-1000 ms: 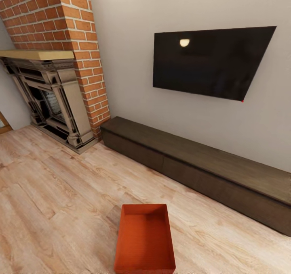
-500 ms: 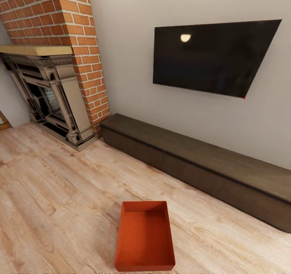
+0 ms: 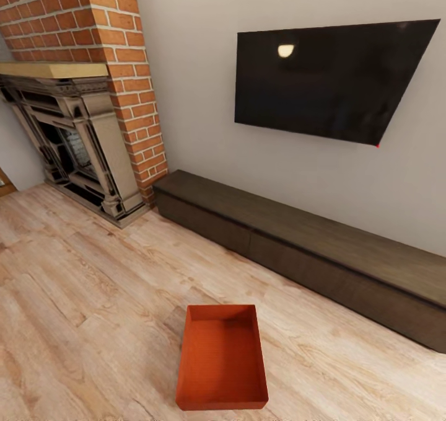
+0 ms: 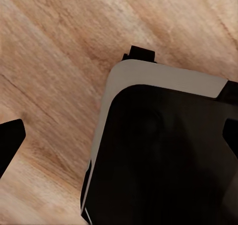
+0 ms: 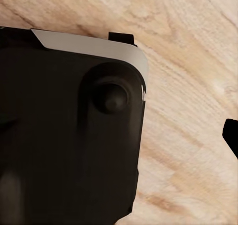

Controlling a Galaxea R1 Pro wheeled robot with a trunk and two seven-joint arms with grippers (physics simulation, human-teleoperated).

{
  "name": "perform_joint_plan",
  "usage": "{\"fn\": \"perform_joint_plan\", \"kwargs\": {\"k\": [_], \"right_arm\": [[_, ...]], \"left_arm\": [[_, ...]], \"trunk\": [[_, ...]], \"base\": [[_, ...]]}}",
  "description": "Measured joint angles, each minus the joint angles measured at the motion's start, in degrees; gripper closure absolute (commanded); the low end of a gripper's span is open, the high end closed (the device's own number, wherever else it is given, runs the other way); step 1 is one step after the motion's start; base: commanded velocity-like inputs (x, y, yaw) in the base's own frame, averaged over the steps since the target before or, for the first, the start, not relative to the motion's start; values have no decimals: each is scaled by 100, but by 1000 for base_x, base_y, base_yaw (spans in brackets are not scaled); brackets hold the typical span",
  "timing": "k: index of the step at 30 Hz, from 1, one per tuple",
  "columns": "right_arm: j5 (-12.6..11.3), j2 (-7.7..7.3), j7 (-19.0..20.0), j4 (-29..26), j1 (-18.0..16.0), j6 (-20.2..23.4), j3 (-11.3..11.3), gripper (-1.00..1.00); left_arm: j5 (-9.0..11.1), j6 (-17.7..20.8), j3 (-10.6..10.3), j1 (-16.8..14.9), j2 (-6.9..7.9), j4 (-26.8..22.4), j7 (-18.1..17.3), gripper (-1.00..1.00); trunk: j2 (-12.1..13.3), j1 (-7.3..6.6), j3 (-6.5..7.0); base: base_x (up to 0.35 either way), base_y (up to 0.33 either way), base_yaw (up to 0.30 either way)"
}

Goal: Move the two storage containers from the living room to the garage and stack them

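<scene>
1 storage container [image 3: 222, 358] on plank floor [image 3: 93, 297]

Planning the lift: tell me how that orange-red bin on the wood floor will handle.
The storage container looks thin-walled and empty, so probably light. With no lid, its walls may flex if squeezed. Its flat, wide base on the plank floor suggests it would slide rather than tip when pushed.

Container [image 3: 222, 359] on floor [image 3: 93, 297] — before low cabinet [image 3: 310, 247].
</scene>
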Motion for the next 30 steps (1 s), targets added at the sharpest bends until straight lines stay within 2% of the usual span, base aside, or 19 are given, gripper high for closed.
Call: {"fn": "perform_joint_plan", "kwargs": {"k": [30], "right_arm": [[-45,-9,9,0,0,61,-10,-100]], "left_arm": [[0,1,0,0,0,0,0,-100]], "trunk": [[0,0,-278]], "base": [[0,0,0]]}}
